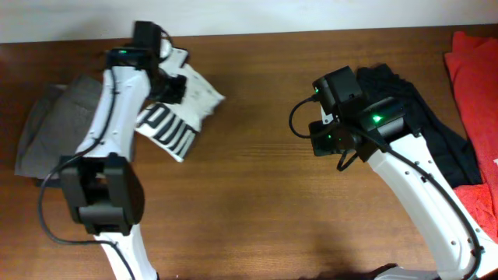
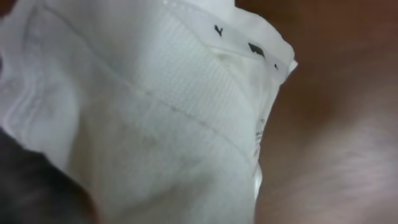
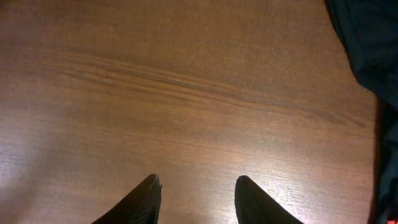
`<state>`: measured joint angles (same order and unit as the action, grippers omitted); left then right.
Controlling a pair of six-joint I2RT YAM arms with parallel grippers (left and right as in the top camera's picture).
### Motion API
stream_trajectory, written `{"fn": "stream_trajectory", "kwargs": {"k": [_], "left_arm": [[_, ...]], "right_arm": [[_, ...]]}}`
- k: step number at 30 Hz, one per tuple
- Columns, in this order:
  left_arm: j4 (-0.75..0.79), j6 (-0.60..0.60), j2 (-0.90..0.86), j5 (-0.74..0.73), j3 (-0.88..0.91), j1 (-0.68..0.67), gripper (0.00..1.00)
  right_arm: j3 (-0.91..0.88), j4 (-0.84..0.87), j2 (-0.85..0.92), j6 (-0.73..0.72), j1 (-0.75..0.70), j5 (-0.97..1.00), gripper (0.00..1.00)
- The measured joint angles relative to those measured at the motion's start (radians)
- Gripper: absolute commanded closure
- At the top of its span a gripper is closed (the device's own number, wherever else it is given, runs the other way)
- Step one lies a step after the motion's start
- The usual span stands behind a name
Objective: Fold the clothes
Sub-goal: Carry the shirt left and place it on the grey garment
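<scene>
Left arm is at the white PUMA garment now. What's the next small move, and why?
Probably raise the left gripper slightly and watch whether the white PUMA garment rises. Fabric fills its wrist camera, hiding the fingers, so the grip is unconfirmed. The right gripper is open over bare table, away from the garment.

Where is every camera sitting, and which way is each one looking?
Overhead: above the table, looking straight down; the left arm and right arm show.
Left wrist: on the left arm, pressed close to the white garment; no fingers show.
Right wrist: on the right arm, looking down at bare wood; right gripper open, black cloth beside.
Shared: overhead and left wrist both see the white garment.
</scene>
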<state>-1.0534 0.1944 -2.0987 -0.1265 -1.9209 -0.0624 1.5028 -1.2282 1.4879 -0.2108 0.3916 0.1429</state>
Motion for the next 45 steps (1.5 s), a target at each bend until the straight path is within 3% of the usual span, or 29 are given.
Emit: {"fn": "stream_trajectory", "kwargs": {"k": [21, 29, 31, 32, 33, 34, 45], "left_arm": [[0.161, -0.019, 0.008, 0.063, -0.006, 0.417, 1.00], [0.207, -0.061, 0.008, 0.060, -0.006, 0.546, 0.95], [0.208, -0.064, 0.008, 0.060, -0.006, 0.571, 0.89], [0.207, -0.064, 0.008, 0.060, -0.006, 0.584, 0.78], [0.207, -0.068, 0.008, 0.060, -0.006, 0.591, 0.53], [0.207, -0.071, 0.008, 0.060, -0.006, 0.600, 0.01], [0.181, -0.128, 0.008, 0.013, -0.008, 0.676, 0.01]], "right_arm": [[0.000, -0.003, -0.001, 0.001, 0.000, 0.000, 0.57], [0.000, -0.003, -0.001, 0.000, 0.000, 0.000, 0.57], [0.000, -0.003, -0.001, 0.000, 0.000, 0.000, 0.56], [0.000, -0.003, -0.001, 0.000, 0.000, 0.000, 0.57], [0.000, -0.003, -0.001, 0.001, 0.000, 0.000, 0.56], [0.000, -0.003, -0.001, 0.000, 0.000, 0.000, 0.56], [0.000, -0.009, -0.001, 0.001, 0.000, 0.000, 0.56]]}}
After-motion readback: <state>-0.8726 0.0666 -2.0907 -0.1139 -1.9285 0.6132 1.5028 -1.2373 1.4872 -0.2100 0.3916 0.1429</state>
